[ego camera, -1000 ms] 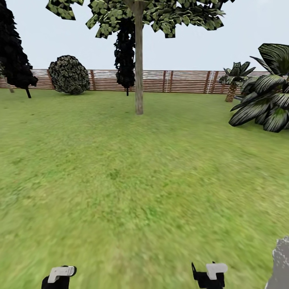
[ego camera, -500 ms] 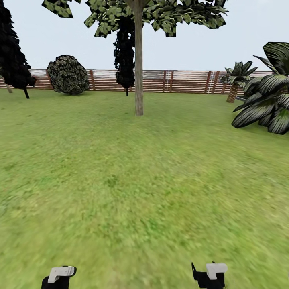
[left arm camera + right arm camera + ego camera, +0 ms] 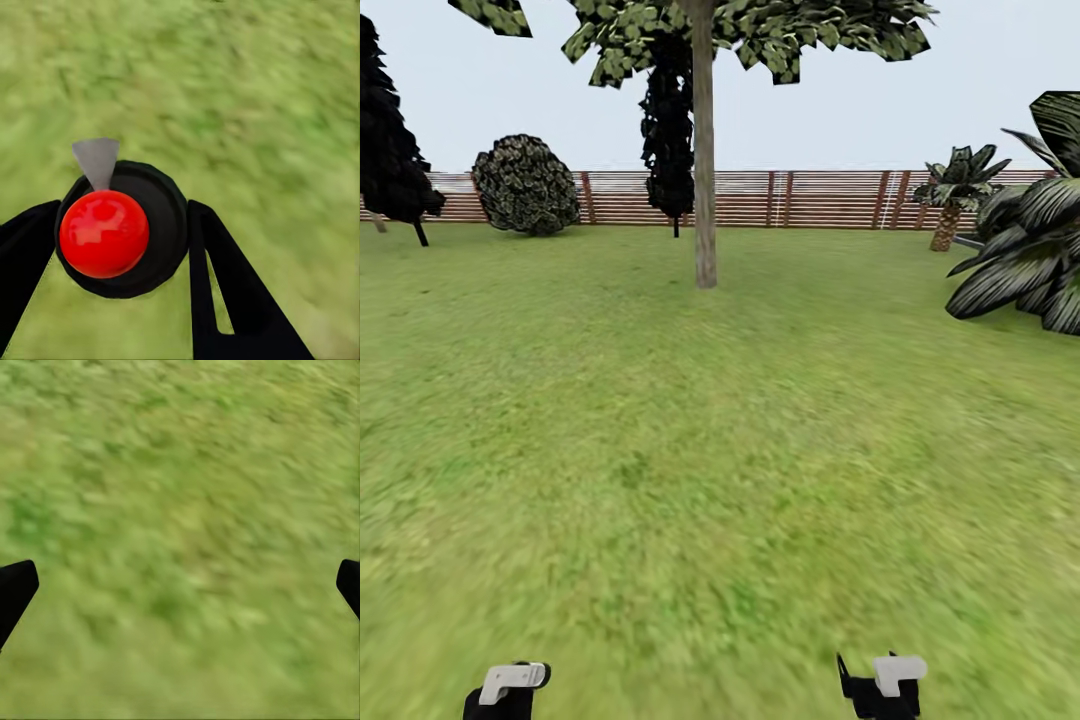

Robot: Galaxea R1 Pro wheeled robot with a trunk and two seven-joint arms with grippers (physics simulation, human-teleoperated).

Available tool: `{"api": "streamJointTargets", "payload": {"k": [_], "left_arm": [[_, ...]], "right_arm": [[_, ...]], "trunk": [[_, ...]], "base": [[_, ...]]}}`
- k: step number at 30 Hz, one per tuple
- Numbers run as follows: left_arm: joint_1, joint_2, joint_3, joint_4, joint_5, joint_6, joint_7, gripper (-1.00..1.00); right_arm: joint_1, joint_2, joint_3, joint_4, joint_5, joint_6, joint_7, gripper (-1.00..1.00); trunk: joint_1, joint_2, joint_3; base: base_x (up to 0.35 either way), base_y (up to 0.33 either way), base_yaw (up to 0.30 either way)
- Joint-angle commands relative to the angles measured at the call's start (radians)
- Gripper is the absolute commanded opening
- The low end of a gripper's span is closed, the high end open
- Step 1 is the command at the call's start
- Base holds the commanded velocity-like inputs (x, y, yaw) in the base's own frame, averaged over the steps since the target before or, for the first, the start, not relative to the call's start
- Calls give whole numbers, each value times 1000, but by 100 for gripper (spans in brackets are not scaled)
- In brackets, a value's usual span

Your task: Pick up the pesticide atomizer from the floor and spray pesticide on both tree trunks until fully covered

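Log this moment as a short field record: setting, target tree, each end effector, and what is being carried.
setting: grass lawn, slat fence behind
target: tree trunk ahead, centre, far off
left end effector: shut on pesticide atomizer, red top facing the camera
right end effector: open, fingers wide apart over grass
other plants: round shrub, palm

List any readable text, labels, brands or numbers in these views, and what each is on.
None: no text, label, brand or number can be read in any view.
Pesticide atomizer, held in the left tool: plain black body, plain red top, no label.
Fence: bare horizontal slats, no sign.
Tree trunk: mottled bark only.
Right tool: plain black fingers over grass, no markings.
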Motion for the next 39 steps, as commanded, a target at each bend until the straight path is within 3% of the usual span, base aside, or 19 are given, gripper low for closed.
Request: {"api": "streamJointTargets", "payload": {"k": [1, 39], "left_arm": [[-1, 0, 9, 0, -9, -4, -5, -100], [-1, -1, 9, 0, -9, -4, -5, -100]], "right_arm": [[-1, 0, 0, 1, 6, -2, -5, 100], [-1, 0, 0, 1, 6, -2, -6, 100]], "trunk": [[0, 0, -1], [0, 0, -1]], "base": [[339, 0, 0], [339, 0, 0]]}}
